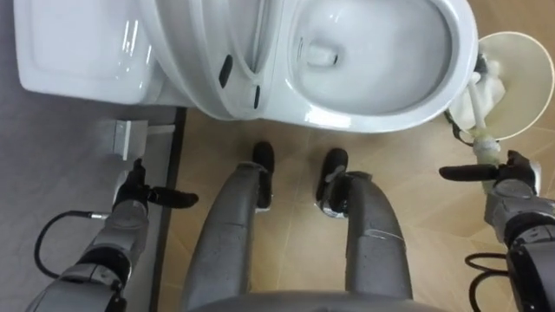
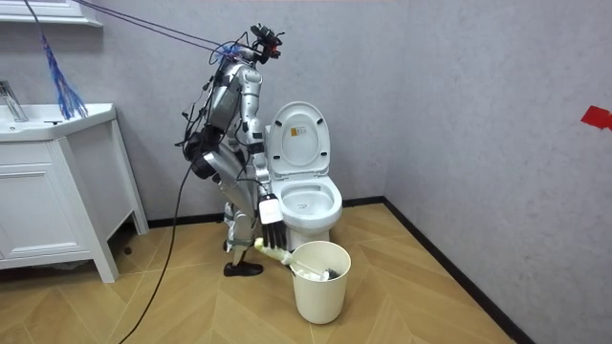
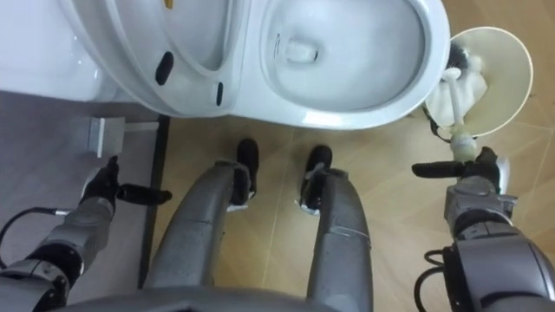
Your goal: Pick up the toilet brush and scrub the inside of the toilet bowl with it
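Left eye view: we see the brush (image 1: 477,113) standing head-down in the pail (image 1: 531,65) beside the toilet (image 1: 381,117), its handle end meeting the right robot hand (image 1: 513,178). We cannot tell whether those fingers have closed. The left robot hand (image 1: 133,198) hangs relaxed. We judge pick-up is under way; next comes a firm grip, then a lift to the bowl

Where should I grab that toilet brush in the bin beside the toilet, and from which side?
Take the toilet brush by the upper end of its handle, coming from the robot's side of the bin. The head lies down inside, while the handle leans out over the near rim toward the right hand, so that end is probably the easiest to reach.
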Tool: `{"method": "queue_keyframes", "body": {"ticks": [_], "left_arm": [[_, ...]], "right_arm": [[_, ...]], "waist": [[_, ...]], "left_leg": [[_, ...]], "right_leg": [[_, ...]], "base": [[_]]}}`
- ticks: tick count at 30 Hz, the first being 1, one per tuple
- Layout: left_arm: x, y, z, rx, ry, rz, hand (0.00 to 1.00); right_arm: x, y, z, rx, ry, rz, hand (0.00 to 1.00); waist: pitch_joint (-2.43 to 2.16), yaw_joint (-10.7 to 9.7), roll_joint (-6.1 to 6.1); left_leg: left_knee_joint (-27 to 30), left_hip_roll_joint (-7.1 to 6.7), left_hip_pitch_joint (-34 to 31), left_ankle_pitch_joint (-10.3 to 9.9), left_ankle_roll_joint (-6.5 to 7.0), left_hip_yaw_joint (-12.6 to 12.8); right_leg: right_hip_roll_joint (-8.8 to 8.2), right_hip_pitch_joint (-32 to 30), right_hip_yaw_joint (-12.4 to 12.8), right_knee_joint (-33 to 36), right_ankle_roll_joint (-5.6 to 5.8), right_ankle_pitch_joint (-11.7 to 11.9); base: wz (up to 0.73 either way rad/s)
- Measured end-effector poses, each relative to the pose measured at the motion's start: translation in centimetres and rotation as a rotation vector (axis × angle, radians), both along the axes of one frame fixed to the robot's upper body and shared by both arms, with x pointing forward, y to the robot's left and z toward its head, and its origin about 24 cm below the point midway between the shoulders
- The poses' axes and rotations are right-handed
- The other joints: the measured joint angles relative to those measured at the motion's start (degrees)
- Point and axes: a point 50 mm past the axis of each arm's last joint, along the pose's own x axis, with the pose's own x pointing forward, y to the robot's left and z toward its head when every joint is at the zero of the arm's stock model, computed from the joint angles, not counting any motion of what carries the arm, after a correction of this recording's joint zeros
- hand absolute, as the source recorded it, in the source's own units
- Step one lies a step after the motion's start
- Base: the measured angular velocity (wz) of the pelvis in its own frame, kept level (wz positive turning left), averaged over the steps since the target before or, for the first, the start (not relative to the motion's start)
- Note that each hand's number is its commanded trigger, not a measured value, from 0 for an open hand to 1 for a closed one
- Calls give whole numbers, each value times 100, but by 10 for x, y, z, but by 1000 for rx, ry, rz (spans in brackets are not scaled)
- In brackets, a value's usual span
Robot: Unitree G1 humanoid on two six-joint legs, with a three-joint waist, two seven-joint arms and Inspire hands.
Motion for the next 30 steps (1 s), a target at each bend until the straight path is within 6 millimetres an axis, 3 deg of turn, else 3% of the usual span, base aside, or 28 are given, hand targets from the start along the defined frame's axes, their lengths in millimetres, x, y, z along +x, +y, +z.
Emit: {"method": "queue_keyframes", "body": {"ticks": [4, 11, 30], "left_arm": [[4, -1, 2, 2, -5, -11, 0], [5, 1, 3, 10, -3, -10, 0], [1, 9, 3, 24, 9, 3, 0]], "right_arm": [[2, -5, 5, -20, -5, 4, 0], [5, -12, 12, -40, -15, 7, 0], [10, -12, 15, -63, -5, 47, 0]], "waist": [[4, -13, 16], [3, 90, 21], [1, 76, 4]], "left_leg": [[356, -44, -306, -69, -28, -24], [598, 24, -537, -120, -42, -45], [669, 4, -638, -123, -37, -54]], "right_leg": [[-79, -299, -15, 399, -56, -129], [-86, -480, -40, 598, -102, -178], [-125, -567, -89, 694, -124, -202]], "base": [[9], [2], [1]]}}
